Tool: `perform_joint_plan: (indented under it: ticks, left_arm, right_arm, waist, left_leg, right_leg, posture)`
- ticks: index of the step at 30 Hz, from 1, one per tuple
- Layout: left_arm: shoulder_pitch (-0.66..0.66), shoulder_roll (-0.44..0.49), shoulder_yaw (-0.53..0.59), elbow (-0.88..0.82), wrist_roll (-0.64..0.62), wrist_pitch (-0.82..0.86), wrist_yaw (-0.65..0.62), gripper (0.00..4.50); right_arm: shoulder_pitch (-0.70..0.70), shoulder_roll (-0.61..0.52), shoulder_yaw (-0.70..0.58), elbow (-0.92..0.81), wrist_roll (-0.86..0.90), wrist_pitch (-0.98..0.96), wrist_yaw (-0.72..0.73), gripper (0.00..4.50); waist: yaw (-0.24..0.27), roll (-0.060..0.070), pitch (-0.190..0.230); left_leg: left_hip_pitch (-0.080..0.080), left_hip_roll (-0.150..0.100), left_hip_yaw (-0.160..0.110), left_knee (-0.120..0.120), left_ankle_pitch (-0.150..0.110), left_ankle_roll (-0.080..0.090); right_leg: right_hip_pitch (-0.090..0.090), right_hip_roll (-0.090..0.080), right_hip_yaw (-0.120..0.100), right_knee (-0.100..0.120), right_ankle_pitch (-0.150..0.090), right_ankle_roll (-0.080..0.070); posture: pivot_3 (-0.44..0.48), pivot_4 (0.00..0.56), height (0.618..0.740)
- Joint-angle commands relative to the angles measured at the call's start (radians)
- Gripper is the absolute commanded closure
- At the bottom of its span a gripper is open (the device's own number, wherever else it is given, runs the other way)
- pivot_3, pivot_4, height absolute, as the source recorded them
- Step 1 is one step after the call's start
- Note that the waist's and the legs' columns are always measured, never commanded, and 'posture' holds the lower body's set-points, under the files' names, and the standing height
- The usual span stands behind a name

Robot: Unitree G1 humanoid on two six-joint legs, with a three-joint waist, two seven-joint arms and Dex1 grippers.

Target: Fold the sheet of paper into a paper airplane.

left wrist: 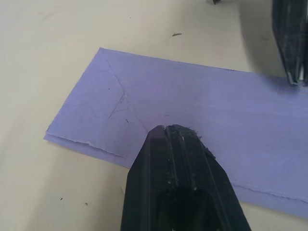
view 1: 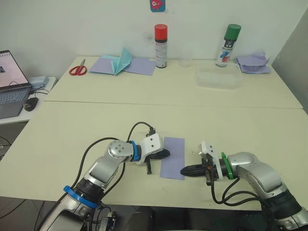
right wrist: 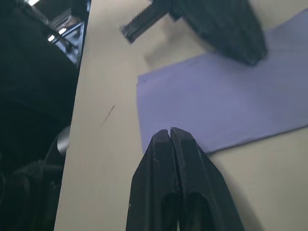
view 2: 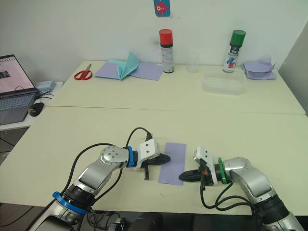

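Folded lavender sheet between two closed grippers

The sheet of paper [view 1: 173, 157] lies flat near the table's [view 1: 144, 115] near edge; the left gripper [view 1: 165, 153], jaws together, presses its left edge, while the right gripper [view 1: 184, 171], jaws together and empty, touches its near-right corner.

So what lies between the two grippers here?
The sheet of paper, folded lengthwise, flat on the table; left gripper and right gripper touch opposite edges, per left eye view.

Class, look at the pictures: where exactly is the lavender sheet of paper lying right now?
The sheet of paper lies flat near the front edge of the near table, between the left gripper and the right gripper, whose shut tips both rest at its edges.
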Motion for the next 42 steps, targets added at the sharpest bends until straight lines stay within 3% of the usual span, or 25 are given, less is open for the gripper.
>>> perform_joint_plan:
  ticks: [1,10,15,20,24,42]
  left_arm:
    - [0.023,0.004,-0.012,0.054,0.034,0.019,0.011,4.50]
    - [0.039,0.015,0.023,0.031,0.016,0.022,0.006,4.50]
    - [0.084,-0.014,0.198,-0.056,-0.176,0.147,0.024,4.50]
    - [0.134,-0.003,0.354,-0.164,-0.405,0.353,0.002,3.18]
    - [0.138,-0.011,0.386,-0.191,-0.474,0.476,0.050,1.94]
    - [0.140,-0.006,0.299,-0.218,-0.496,0.613,0.085,1.94]
  right_arm:
    - [-0.025,0.045,-0.009,0.005,-0.027,-0.047,-0.074,4.47]
    - [-0.027,0.053,0.086,0.149,-0.207,-0.219,-0.135,4.47]
    - [-0.023,0.065,0.097,0.182,-0.220,-0.239,-0.146,4.47]
    - [-0.029,0.072,0.098,0.202,-0.223,-0.248,-0.142,4.50]
    - [-0.054,0.077,0.095,0.226,-0.222,-0.251,-0.134,4.50]
    - [-0.060,0.082,0.091,0.232,-0.220,-0.250,-0.138,4.50]
  waist:
    - [0.000,0.000,0.000]
    - [-0.002,0.000,0.000]
    - [-0.008,0.000,0.000]
    - [-0.010,0.000,0.001]
    - [-0.010,0.000,0.001]
    - [-0.010,0.000,0.001]
  left_leg:
    - [0.000,0.000,0.000,0.000,0.000,0.000]
    - [0.001,0.000,0.000,0.000,0.000,0.000]
    - [0.002,0.002,0.000,-0.001,0.000,0.000]
    - [0.001,0.003,-0.001,-0.001,0.000,0.000]
    - [0.002,0.003,-0.001,-0.001,0.000,0.000]
    - [0.002,0.003,-0.001,-0.001,0.000,0.000]
  right_leg:
    - [0.000,0.000,0.000,0.000,0.000,0.000]
    - [-0.002,0.000,0.000,0.000,0.000,0.001]
    - [-0.001,0.000,0.001,0.001,-0.002,0.004]
    - [-0.003,0.001,0.001,0.002,0.000,0.000]
    - [-0.003,0.001,0.001,0.002,0.000,0.000]
    - [-0.003,0.001,0.002,0.002,0.000,0.000]
  posture:
    - [0.000,0.150,0.740]
    - [0.000,0.150,0.740]
    - [0.000,0.150,0.740]
    - [0.000,0.150,0.740]
    - [0.000,0.150,0.740]
    - [0.000,0.150,0.740]
